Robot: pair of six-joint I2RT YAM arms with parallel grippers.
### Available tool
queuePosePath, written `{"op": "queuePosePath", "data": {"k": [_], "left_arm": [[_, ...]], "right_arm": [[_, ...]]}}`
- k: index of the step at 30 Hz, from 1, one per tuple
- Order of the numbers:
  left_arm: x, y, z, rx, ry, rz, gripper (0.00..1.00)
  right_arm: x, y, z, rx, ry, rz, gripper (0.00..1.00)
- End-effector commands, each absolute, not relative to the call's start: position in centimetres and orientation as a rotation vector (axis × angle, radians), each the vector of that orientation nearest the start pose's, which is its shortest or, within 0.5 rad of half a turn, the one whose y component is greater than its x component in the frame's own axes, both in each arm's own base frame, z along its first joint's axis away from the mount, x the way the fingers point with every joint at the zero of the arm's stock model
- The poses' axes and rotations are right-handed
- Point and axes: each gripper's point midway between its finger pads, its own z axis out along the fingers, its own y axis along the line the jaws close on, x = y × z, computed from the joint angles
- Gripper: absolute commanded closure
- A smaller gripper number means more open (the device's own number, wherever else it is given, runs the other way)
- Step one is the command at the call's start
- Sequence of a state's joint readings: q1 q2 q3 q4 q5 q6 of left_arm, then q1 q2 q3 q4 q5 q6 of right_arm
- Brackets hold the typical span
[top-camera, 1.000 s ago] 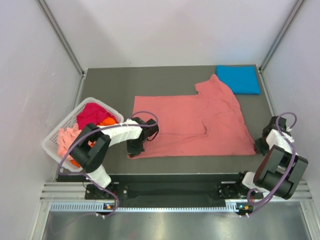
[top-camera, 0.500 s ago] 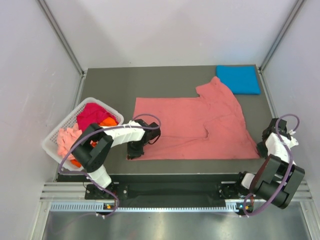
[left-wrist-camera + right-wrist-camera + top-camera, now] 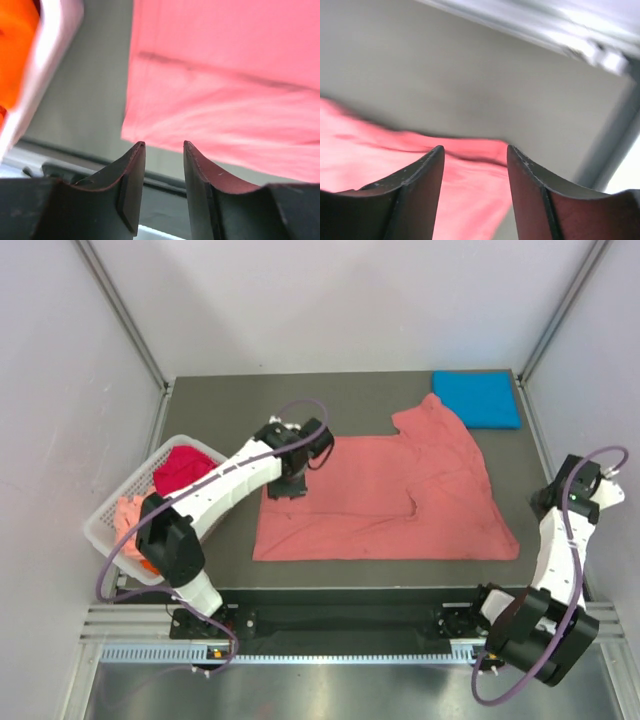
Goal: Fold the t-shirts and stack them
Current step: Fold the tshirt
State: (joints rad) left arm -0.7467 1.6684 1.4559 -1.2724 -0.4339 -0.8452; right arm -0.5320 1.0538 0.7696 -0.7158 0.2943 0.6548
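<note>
Finds the left gripper [image 3: 162, 145] moved from the near-left corner of the salmon-pink t-shirt [image 3: 400, 490] to above the middle of its left edge, jaws slightly parted, empty. Finds the right gripper [image 3: 475, 149] lifted clear to the right, jaws apart, holding nothing. Leaves the shirt spread flat on the table [image 3: 220, 400].

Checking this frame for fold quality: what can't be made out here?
Top view: the left arm crosses the basket, so the t-shirts in it cannot be counted.
Top view: the left gripper covers the salmon-pink t-shirt's far left corner.
Right wrist view: blur smears that shirt's edge.
Left wrist view: the left edge cuts off the basket.
</note>
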Motion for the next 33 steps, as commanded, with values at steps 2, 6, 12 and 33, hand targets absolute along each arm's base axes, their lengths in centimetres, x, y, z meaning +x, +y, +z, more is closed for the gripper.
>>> {"op": "queuePosePath", "data": {"k": [2,6,12,33], "left_arm": [[29.5,-16.3,17.0,-0.144,2.69,0.151,0.59],[36.6,-14.2,17.4,-0.209,2.582,0.077,0.58],[44.3,-12.4,15.9,-0.218,2.522,-0.04,0.55],[54.8,-11.1,7.0,-0.14,2.495,-0.074,0.57]], "right_arm": [[26.9,-13.7,17.8,1.193,1.904,-0.053,0.46],[34.2,-9.6,22.0,0.905,1.838,0.257,0.43],[45.6,-2.5,22.2,0.497,2.01,0.451,0.44],[61.6,1.8,14.5,-0.013,2.121,0.531,0.49]]}}
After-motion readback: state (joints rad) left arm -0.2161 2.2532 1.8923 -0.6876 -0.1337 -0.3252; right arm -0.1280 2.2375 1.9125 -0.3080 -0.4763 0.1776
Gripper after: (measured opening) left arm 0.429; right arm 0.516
